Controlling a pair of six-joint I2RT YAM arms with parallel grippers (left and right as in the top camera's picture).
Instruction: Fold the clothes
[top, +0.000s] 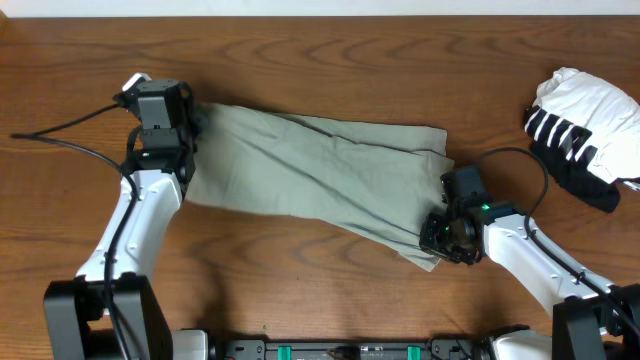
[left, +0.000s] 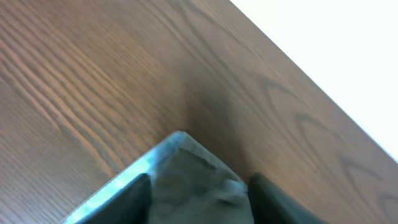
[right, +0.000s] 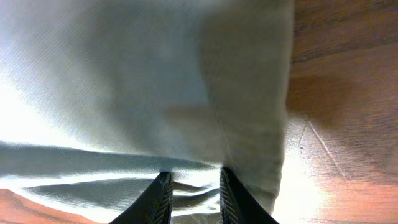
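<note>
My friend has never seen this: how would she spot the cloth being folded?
Start at the wooden table and look to its middle: the trousers lie there as a long, flat, khaki strip running left to right. The only other cloth, a bundle at the right edge, is white with black stripes and crumpled; the trousers are plain and spread out.

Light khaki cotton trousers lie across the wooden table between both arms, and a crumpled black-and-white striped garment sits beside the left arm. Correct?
No. The overhead view shows the crumpled black-and-white striped garment beside the right arm, not the left. The light khaki cotton trousers do lie across the wooden table between both arms.
</note>
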